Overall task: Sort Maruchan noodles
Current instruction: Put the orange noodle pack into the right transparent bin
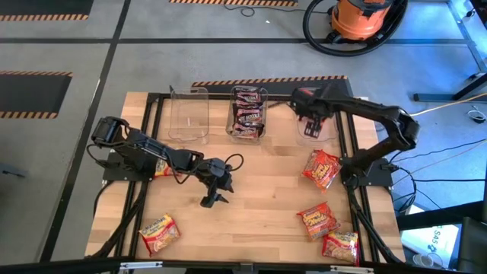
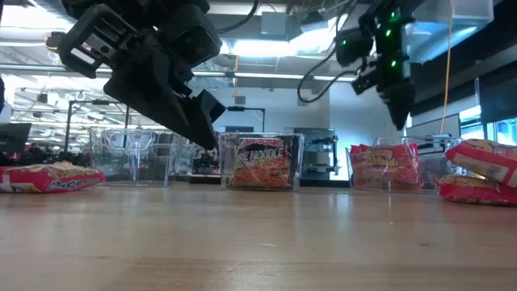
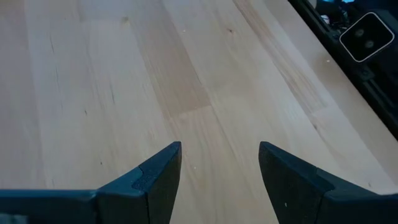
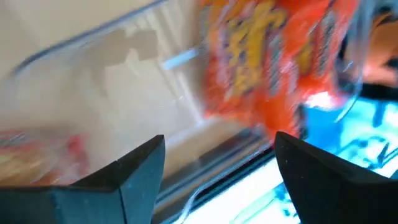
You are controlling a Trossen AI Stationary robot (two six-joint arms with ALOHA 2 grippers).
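Roughly midway, as I judge it: the middle tub (image 1: 249,113) on the far side of the worktop (image 1: 259,198) holds a stack of dark brown-black packets (image 1: 248,116), and the right tub (image 1: 316,125) has one red-orange packet (image 4: 273,62) inside, probably just dropped, though the right wrist view is blurred. The left tub (image 1: 189,114) looks empty. Five red-orange and yellow packets remain loose: three at the right (image 1: 322,168), one near left (image 1: 158,232), one partly under the left arm (image 1: 161,167).

The right end effector (image 1: 310,124) hangs over the right tub, fingers spread, holding nothing. The left end effector (image 1: 214,199) hovers mid-worktop, open and empty.

The packets are flat, crinkly, glossy plastic; the tubs are clear and rigid; the worktop is pale planked wood.
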